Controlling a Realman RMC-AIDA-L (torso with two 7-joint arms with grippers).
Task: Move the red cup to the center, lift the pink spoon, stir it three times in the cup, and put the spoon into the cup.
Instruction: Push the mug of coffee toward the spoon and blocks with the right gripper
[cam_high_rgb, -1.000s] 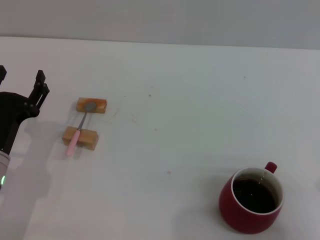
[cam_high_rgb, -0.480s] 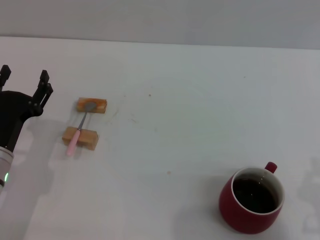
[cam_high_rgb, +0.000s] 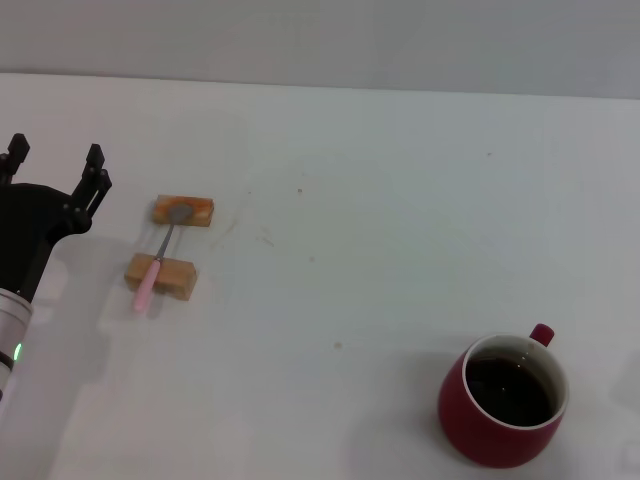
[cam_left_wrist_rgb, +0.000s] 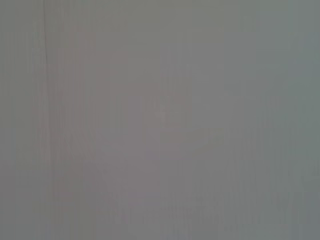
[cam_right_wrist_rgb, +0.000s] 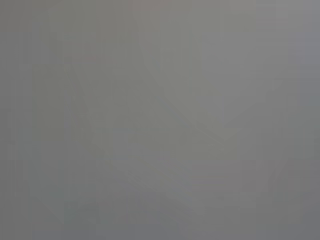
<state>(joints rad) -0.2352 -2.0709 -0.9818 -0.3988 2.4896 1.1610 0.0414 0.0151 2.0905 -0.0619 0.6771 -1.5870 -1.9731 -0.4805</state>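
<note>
Left gripper (cam_high_rgb: 55, 160) at the left edge of the head view, two dark fingers (cam_high_rgb: 96, 165) spread wide apart, nothing between them, hanging above the white table (cam_high_rgb: 400, 200). Only the finger ends and the black wrist body in view; rest of the arm cut off by the frame edge, one small green light showing low on it.

Just to the right of those open jaws, and a little nearer the robot: two tan wooden blocks (cam_high_rgb: 183, 211), one behind the other, apart from each other. One pink spoon (cam_high_rgb: 159, 256) laid across both, grey bowl resting on the far block, pale pink handle over the near block and jutting past it toward the robot. Spoon apart from the fingers, not touched.

Far to the right of the jaws and much nearer the robot: one red cup (cam_high_rgb: 503, 400), upright, white inside, dark liquid in it, small red handle pointing away and to the right. Well apart from spoon and blocks, off to the right of the center (cam_high_rgb: 330, 280) of the table.

Right gripper nowhere in the head view. Both wrist views plain flat grey, nothing to make out in either.
</note>
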